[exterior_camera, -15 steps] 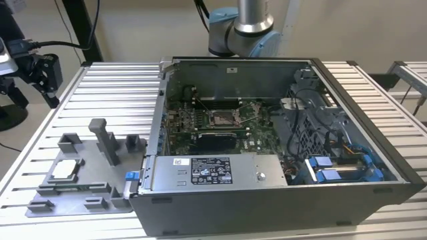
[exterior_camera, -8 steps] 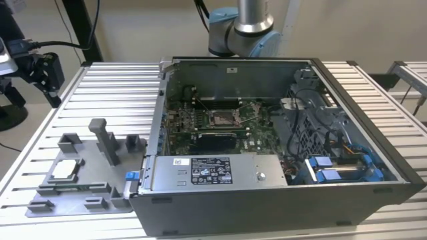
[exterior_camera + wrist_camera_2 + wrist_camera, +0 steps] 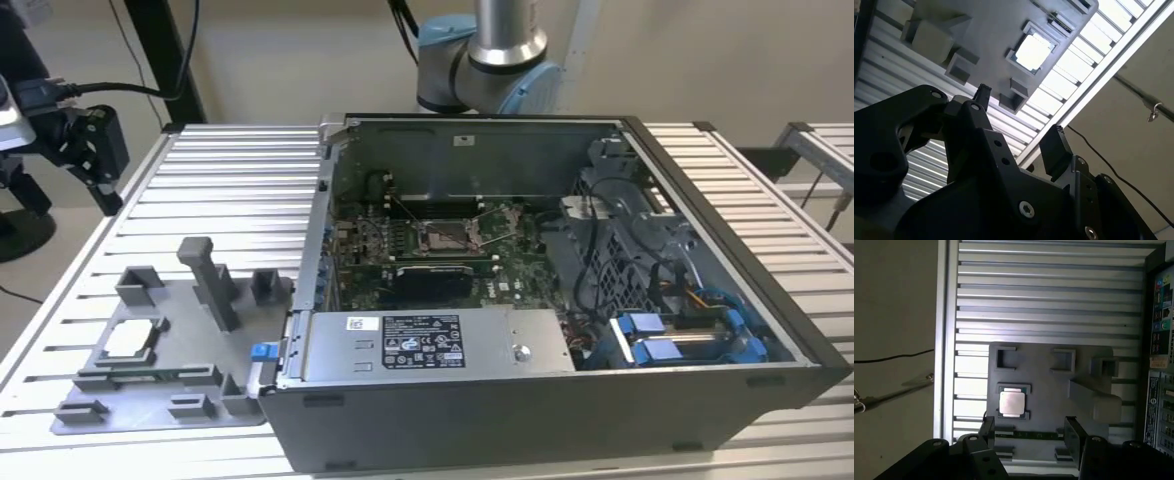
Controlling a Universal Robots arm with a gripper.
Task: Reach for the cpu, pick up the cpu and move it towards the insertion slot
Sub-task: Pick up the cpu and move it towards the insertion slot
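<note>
The cpu lies flat in a fixture pocket on the table, well apart from the slot. The gripper, spread wide and empty, hangs over the fixture. Risk: an off-centre descent could set a jaw on the pocket rim, tilting the chip.

The place looks like a robotics lab or test workshop. A slatted aluminium workbench carries an opened desktop computer case and a robot arm. A grey fixture plate lies just beyond the gripper's jaws, and a bare beige wall stands around.
</note>
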